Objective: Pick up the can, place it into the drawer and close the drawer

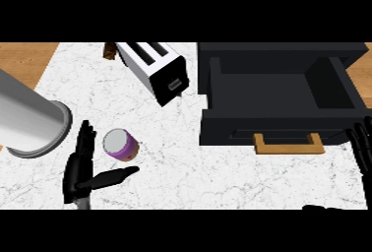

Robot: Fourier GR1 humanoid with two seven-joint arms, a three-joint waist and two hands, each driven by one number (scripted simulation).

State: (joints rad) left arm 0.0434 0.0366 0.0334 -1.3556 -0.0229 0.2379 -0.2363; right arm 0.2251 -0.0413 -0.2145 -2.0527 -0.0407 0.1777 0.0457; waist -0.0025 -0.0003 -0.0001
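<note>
Standing on end on the white marble counter point(218, 177), the can point(118, 142) shows a grey top and a purple side wall. The left hand point(77, 172) lies just left of the can and slightly nearer the robot. It is released and grasps nothing. Its fingers point(86, 140) are straight and point away from the robot along the can's left side, with a narrow strip of counter visible between them and the can. Its thumb point(116, 177) is spread to the right and passes on the near side of the can, with the tip close to the can's lower edge; whether it touches the can cannot be told. The drawer point(218, 130) lies well apart from the can, to the right and somewhat farther from the robot. It is pulled open, with its black interior facing up. Its wooden handle point(288, 149) is fixed to the front wall, right of the can and at about the same level. The toaster point(156, 69), white with black ends and two top slots, stands beyond the can, farther from the robot and slightly right. A large grey cylinder point(29, 123) lies left of the can, past the left hand's fingers. The right hand point(361, 145) shows far right of the can, at the view's right edge beyond the handle. It is at rest and released, with fingers up and relaxed.
</note>
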